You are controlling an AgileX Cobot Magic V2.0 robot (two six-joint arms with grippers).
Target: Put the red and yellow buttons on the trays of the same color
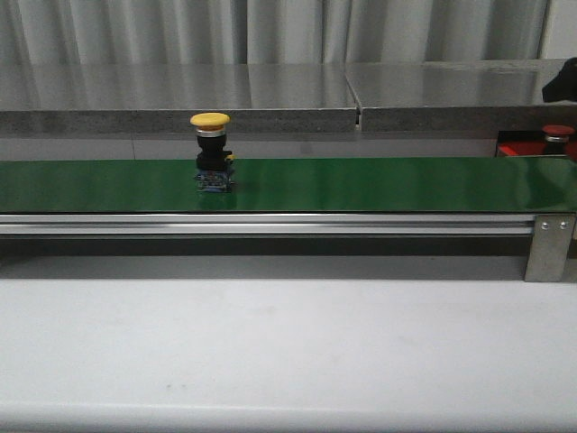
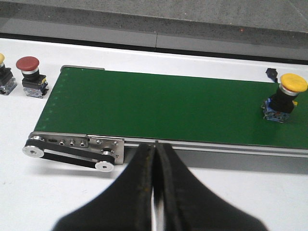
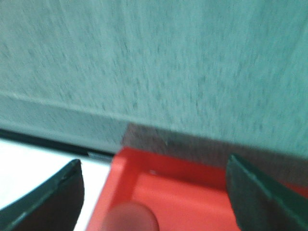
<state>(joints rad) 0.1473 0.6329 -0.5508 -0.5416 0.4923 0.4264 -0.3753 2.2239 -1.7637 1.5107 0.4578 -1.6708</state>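
Closed left gripper (image 2: 155, 159) waits near the belt (image 1: 361, 185) while the open right gripper (image 3: 154, 192) hovers over the red tray (image 3: 192, 187); the rigid, light, top-heavy yellow button (image 1: 213, 152) looks best pinched below its glossy cap.

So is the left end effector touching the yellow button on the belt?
Apart. The left wrist view shows the shut left end effector off the belt, the yellow button far away.

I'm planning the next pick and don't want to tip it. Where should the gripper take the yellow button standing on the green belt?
Judging by its pose, grip the yellow button by the dark body just under the cap, coming from above. It stands upright on the green belt, and the wider cap should stop it slipping down. The left gripper, now shut, must open first.
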